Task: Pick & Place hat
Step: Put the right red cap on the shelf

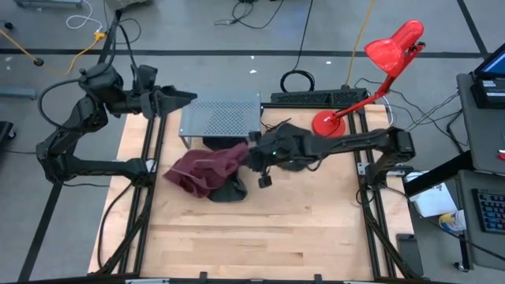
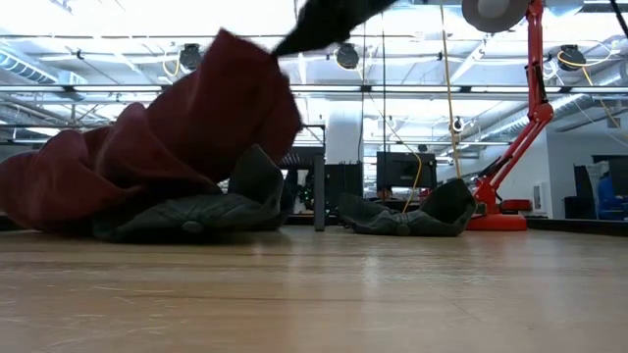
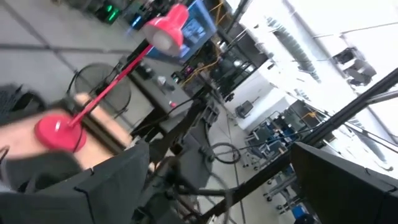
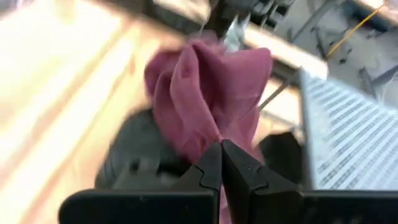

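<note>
A maroon hat lies crumpled at the middle of the wooden table, with one end raised. My right gripper reaches in from the table's right and is shut on that raised end; its shut fingers show in the right wrist view. Part of the maroon hat rests on a dark grey hat. A second dark hat lies on the table farther right. My left gripper waits open at the far left, above the table, touching nothing. My right gripper pinches a bunched fold of the maroon hat between its two fingertips, at the hat's right end. The fingers slant down from the table's right. The hat hangs slack below them, and its left part lies on the table and the dark hat.
A grey perforated metal rack stands at the far middle of the table, just behind the hats. A red desk lamp stands at the far right corner. The near half of the tabletop is bare wood.
</note>
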`<state>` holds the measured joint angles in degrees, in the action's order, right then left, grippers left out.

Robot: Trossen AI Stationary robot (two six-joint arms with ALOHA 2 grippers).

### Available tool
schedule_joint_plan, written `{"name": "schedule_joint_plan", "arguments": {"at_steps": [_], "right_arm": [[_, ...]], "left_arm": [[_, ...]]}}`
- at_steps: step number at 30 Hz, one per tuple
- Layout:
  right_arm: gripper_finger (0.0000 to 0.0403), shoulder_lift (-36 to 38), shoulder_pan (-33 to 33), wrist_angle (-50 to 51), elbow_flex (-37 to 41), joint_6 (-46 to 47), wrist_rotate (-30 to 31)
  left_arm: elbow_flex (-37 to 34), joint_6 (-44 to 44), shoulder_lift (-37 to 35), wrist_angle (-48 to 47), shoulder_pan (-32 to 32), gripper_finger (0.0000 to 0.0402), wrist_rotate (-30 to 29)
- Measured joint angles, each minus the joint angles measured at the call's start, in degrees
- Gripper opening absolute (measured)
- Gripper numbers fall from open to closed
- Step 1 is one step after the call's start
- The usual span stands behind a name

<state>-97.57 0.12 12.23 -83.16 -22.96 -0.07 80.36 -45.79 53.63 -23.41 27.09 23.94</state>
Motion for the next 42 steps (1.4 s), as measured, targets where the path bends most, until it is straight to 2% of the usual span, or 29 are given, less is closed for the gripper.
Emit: {"name": "schedule_joint_plan", "arguments": {"at_steps": [10,16,19,23,28,31,42], "right_arm": [[0.0000,3.79,-1.03,0.16,-8.15,15.98,-0.05],[0.0000,3.77,-2.34,-1.76,-13.25,18.26,0.12],[0.0000,3.75,-4.00,-4.57,-14.18,20.36,0.69],[0.0000,3.65,-6.23,-10.13,-14.52,22.69,4.47],[0.0000,0.23,-8.29,-19.53,-14.40,28.09,5.55],[0.0000,-3.24,-9.13,-25.66,-15.89,30.68,9.16],[0.0000,-12.95,-12.29,-28.41,-26.38,38.71,9.42]], "left_arm": [[0.00,7.22,0.00,16.31,0.00,0.0395,-0.01],[0.00,9.87,0.00,23.32,0.00,0.0395,-1.23],[0.00,9.69,0.00,24.72,0.00,0.0395,-2.08],[0.00,9.67,0.00,25.00,0.00,0.0395,-3.05],[0.00,9.52,0.39,25.02,0.00,0.0395,-3.42],[0.00,9.52,0.40,24.99,0.00,0.0395,-4.78],[0.00,6.68,0.43,25.00,0.00,0.0395,-7.45]]}}
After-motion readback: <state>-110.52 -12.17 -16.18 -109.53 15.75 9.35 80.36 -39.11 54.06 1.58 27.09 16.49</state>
